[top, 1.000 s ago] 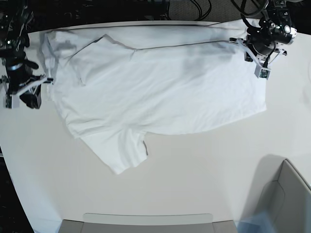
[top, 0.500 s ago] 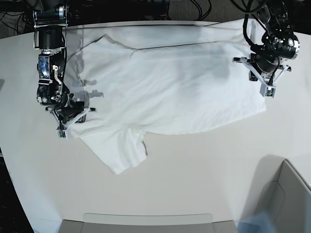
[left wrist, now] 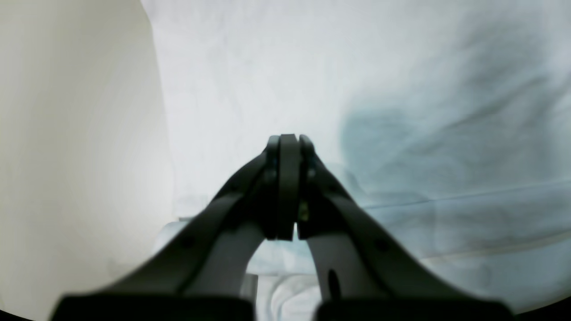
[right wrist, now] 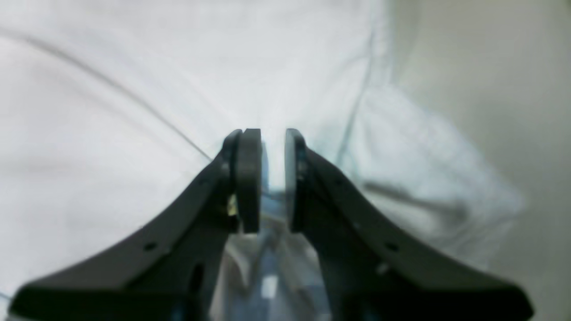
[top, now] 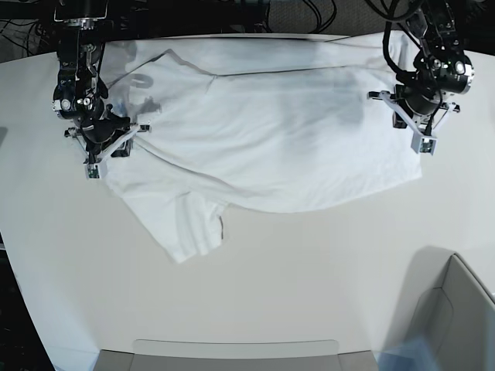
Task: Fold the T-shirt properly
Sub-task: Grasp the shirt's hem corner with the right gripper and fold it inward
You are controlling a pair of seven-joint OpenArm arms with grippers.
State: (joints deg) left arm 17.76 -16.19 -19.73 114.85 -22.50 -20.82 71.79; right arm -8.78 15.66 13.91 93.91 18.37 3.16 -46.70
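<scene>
Left wrist view: the left jaws (left wrist: 288, 147) are pressed fully together with no gap, and nothing can be seen pinched between their tips. The white T-shirt (left wrist: 401, 111) fills the picture from twelve o'clock round to five o'clock, lying under and beyond the tips. Bare pale counter (left wrist: 76, 133) shows at nine o'clock, its border with the cloth running just left of the jaws.

Right wrist view: the right jaws (right wrist: 267, 147) stand slightly apart, a narrow slot between the pads with white cloth showing through it. Whether they pinch any cloth cannot be told. The T-shirt (right wrist: 134, 89) spreads from nine o'clock to one o'clock; a rumpled edge of it lies at four o'clock, with counter (right wrist: 490, 89) beyond at three o'clock.

Base view: the T-shirt (top: 263, 139) lies spread across the upper counter (top: 309, 294), one sleeve reaching toward seven o'clock. The right jaws (top: 97, 151) sit at its nine o'clock edge, the left jaws (top: 421, 131) at its three o'clock edge.
</scene>
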